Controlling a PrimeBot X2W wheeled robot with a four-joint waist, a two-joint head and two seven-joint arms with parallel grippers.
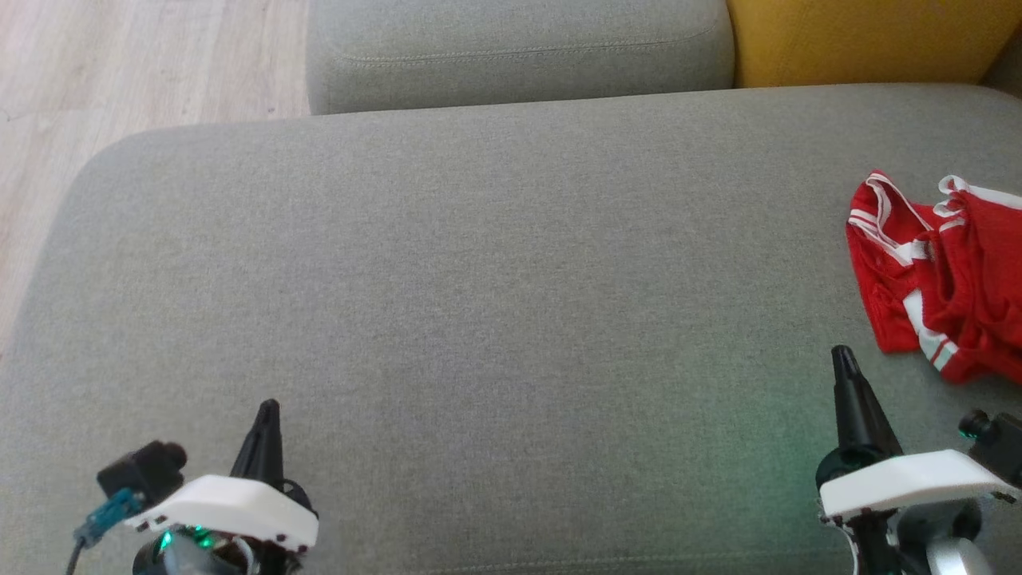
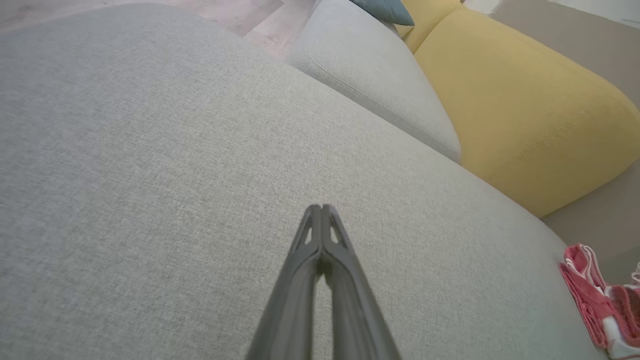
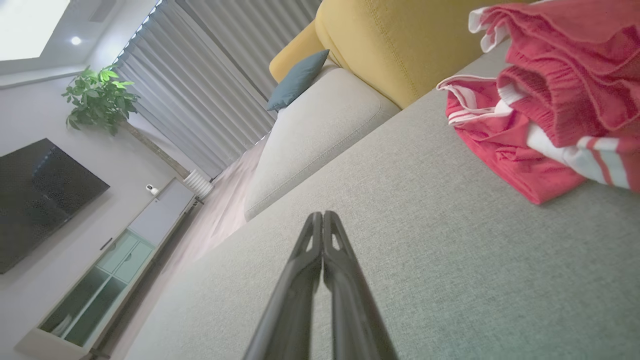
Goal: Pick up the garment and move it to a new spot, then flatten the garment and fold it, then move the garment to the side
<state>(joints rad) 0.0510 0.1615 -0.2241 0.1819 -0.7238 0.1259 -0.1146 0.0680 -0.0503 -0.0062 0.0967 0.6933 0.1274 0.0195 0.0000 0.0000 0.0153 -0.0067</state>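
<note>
The garment is a crumpled red piece with white stripes, lying at the right edge of the grey sofa cushion; it also appears at the garment and the garment in the wrist views. My right gripper is shut and empty, a short way to the left of and nearer than the garment, not touching it. My left gripper is shut and empty at the lower left, far from the garment. Each wrist view has its fingers pressed together: left gripper, right gripper.
A second grey cushion and a yellow cushion lie behind the big one. Wooden floor is at the upper left. The right wrist view has a blue pillow, curtains, a plant, a TV and a cabinet.
</note>
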